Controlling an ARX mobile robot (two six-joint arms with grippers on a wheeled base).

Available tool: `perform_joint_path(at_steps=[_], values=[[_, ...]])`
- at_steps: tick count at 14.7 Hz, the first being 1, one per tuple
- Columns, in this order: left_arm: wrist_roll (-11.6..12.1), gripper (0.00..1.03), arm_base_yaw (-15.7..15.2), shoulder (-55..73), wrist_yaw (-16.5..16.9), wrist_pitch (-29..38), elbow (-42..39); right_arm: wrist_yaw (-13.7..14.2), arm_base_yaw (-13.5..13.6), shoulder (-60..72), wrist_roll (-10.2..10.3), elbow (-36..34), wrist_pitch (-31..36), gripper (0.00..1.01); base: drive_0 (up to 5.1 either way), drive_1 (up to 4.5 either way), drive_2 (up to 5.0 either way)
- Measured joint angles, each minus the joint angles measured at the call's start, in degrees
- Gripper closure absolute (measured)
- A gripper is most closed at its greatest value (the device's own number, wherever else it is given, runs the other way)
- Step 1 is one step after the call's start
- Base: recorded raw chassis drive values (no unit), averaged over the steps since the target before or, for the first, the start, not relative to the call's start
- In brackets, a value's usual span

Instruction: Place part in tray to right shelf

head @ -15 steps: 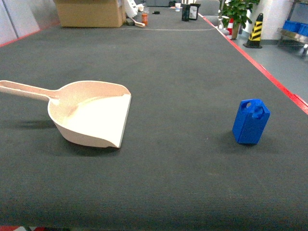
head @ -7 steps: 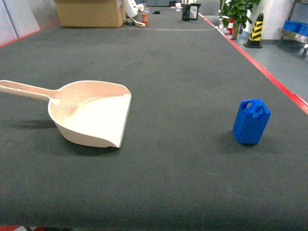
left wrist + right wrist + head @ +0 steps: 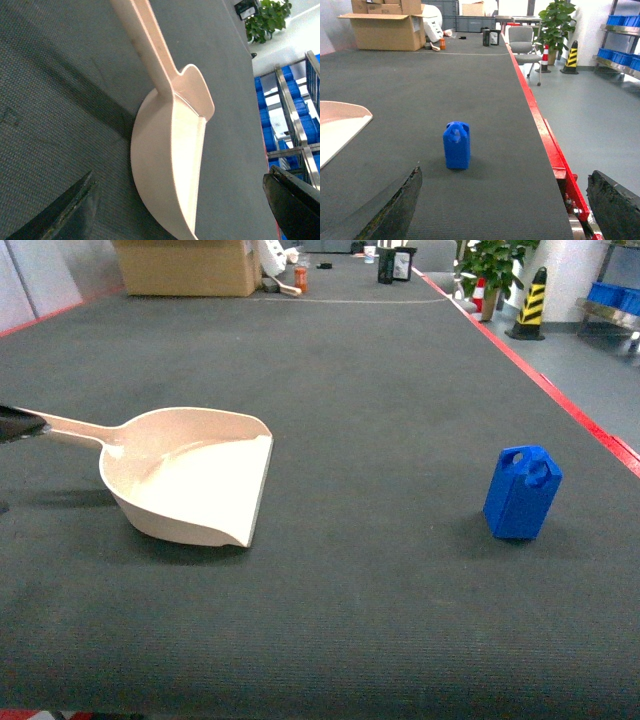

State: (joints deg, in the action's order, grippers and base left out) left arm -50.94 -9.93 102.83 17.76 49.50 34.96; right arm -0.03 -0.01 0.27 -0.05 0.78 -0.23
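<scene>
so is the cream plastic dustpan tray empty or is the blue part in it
Empty. The cream plastic dustpan tray shows a bare inside, and the small blue plastic block stands upright on the dark mat, well apart.

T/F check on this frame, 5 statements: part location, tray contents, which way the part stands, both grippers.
1. The part lies inside the tray. False: it stands on the dark mat, well to the right of the tray.
2. The tray is empty. True.
3. The part stands upright with its loop handle on top. True.
4. The right gripper is shut on the part. False: its jaws are spread wide, and the part stands apart, ahead of it.
5. The left gripper grips the tray's handle. False: in the left wrist view its open fingers sit on either side of the scoop without touching it.
</scene>
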Motion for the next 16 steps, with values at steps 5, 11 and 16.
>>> perform_joint_path(at_steps=[5, 11, 16], values=[[-6.03, 0.05, 0.66, 13.18, -0.83, 0.31, 14.82, 0.0, 0.0, 0.0, 0.0, 0.0, 0.0, 0.03, 0.0, 0.0, 0.0], [-10.12, 0.05, -1.44, 24.5, -0.74, -4.13, 30.73, 0.0, 0.0, 0.0, 0.0, 0.0, 0.0, 0.03, 0.0, 0.0, 0.0], [-11.63, 0.36, -2.4, 31.91, 1.42, -3.78, 40.59, 0.0, 0.0, 0.0, 0.0, 0.0, 0.0, 0.03, 0.0, 0.0, 0.0]])
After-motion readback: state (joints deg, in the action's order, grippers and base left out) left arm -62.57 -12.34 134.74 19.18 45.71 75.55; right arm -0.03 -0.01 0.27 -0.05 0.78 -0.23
